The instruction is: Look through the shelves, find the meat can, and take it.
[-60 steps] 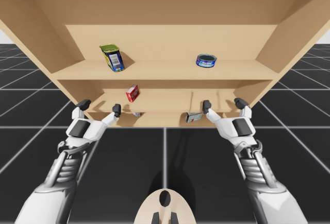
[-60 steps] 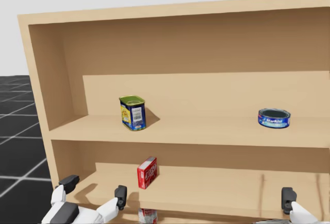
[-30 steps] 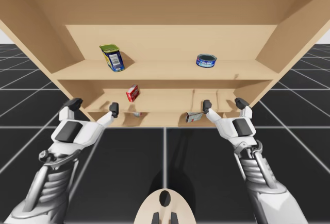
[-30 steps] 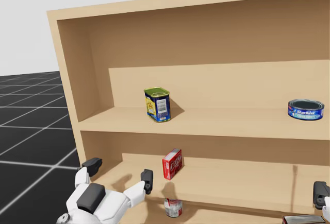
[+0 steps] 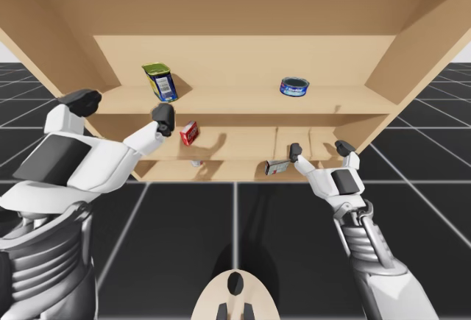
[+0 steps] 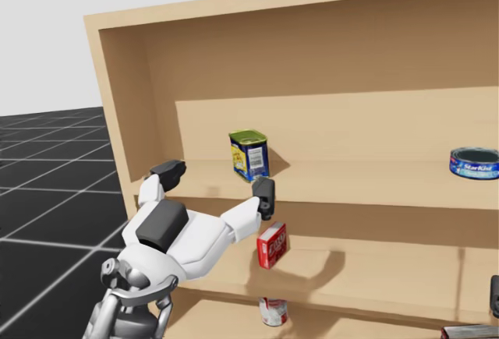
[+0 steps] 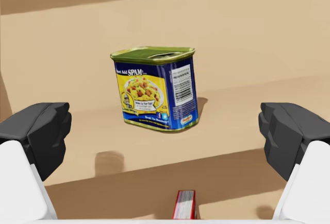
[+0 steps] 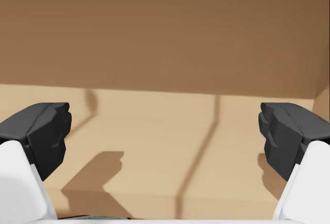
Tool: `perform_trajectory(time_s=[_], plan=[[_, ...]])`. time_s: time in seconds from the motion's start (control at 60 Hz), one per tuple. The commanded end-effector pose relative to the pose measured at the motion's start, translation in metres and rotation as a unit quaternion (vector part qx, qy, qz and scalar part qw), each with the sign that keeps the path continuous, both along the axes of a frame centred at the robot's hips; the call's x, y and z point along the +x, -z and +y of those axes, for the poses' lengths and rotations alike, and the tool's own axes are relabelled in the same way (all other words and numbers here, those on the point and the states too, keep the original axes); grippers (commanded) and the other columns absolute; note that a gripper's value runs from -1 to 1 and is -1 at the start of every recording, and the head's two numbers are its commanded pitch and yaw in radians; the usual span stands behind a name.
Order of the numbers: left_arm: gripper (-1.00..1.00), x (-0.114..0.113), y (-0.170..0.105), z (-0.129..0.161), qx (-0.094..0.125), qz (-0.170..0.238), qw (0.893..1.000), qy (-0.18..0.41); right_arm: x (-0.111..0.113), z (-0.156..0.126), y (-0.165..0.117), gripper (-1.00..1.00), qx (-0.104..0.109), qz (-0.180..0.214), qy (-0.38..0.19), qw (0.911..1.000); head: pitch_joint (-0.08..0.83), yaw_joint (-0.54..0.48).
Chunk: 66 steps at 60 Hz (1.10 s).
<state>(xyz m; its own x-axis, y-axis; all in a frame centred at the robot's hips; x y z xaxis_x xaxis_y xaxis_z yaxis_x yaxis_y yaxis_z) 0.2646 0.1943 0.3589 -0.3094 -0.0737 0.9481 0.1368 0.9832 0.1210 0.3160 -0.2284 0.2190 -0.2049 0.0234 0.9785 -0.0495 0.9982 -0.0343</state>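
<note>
The meat can, a blue-and-yellow rectangular tin with a green lid (image 7: 154, 89), stands upright on the upper shelf (image 5: 235, 101) of the open wooden shelf unit (image 5: 235, 11), toward that shelf's left part and near its back wall. My left tool (image 6: 217, 183) is raised to the front edge of this same shelf with its two black fingers spread wide and nothing between them. In the left wrist view the tin lies straight ahead of the tool, further in on the shelf, within the span of the open fingers and clear of both. In the head view one finger sits at the shelf edge to the left of the tin and the other hangs just in front of and slightly below it, not touching. A small red box (image 5: 189, 133) stands on the middle shelf (image 5: 243, 143), below the tin and under the left tool. A flat round blue can (image 5: 294, 86) rests on the upper shelf well to the right of the tin. A small red-and-white can (image 6: 273, 310) stands on the lowest shelf (image 5: 228, 169). My right tool (image 5: 319, 149) hangs low at the front of the lower shelves, fingers likewise spread and empty, facing bare wood, with a flat grey packet (image 5: 277, 166) just beside its inner finger.
</note>
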Motion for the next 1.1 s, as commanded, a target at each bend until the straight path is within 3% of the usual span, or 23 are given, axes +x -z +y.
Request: perform_trajectory(time_s=[0.017, 0.417, 0.75, 0.767, 0.8, 0.817, 0.833, 1.0, 1.1], plan=[[-1.0, 0.016, -0.017, -0.015, 0.004, 0.089, 0.996, -0.02, 0.0, 0.001, 0.001, -1.0, 0.006, 0.001, 0.001, 1.0, 0.157, 0.3], [-1.0, 0.102, -0.015, -0.025, -0.049, 0.169, 0.982, -0.07, 0.001, -0.002, 0.0, -1.0, 0.007, -0.001, 0.007, 1.0, 0.174, 0.3], [-1.0, 0.136, -0.013, -0.036, -0.049, 0.194, 0.974, -0.109, 0.002, -0.004, 0.0, -1.0, 0.007, -0.001, 0.009, 0.9999, 0.193, 0.29], [-0.53, 0.136, -0.012, -0.037, -0.051, 0.195, 0.973, -0.111, 0.002, -0.004, 0.0, -1.0, 0.006, -0.001, 0.009, 0.9999, 0.195, 0.29], [0.82, 0.135, -0.012, -0.039, -0.047, 0.193, 0.973, -0.115, 0.002, -0.004, 0.0, -1.0, 0.007, 0.0, 0.009, 0.9999, 0.197, 0.29], [0.93, 0.136, -0.011, -0.039, -0.047, 0.194, 0.973, -0.113, 0.002, -0.004, 0.0, -1.0, 0.007, 0.0, 0.009, 0.9999, 0.197, 0.29], [1.0, 0.135, -0.011, -0.04, -0.048, 0.2, 0.972, -0.111, 0.002, -0.004, 0.0, -1.0, 0.007, 0.0, 0.009, 0.9999, 0.2, 0.29], [1.0, 0.129, -0.011, -0.041, -0.051, 0.195, 0.973, -0.109, 0.002, -0.004, 0.001, -1.0, 0.006, 0.001, 0.008, 0.9999, 0.207, 0.29], [1.0, 0.122, -0.019, -0.039, -0.05, 0.17, 0.978, -0.114, 0.002, -0.003, 0.001, -1.0, 0.006, 0.001, 0.008, 1.0, 0.21, 0.29]])
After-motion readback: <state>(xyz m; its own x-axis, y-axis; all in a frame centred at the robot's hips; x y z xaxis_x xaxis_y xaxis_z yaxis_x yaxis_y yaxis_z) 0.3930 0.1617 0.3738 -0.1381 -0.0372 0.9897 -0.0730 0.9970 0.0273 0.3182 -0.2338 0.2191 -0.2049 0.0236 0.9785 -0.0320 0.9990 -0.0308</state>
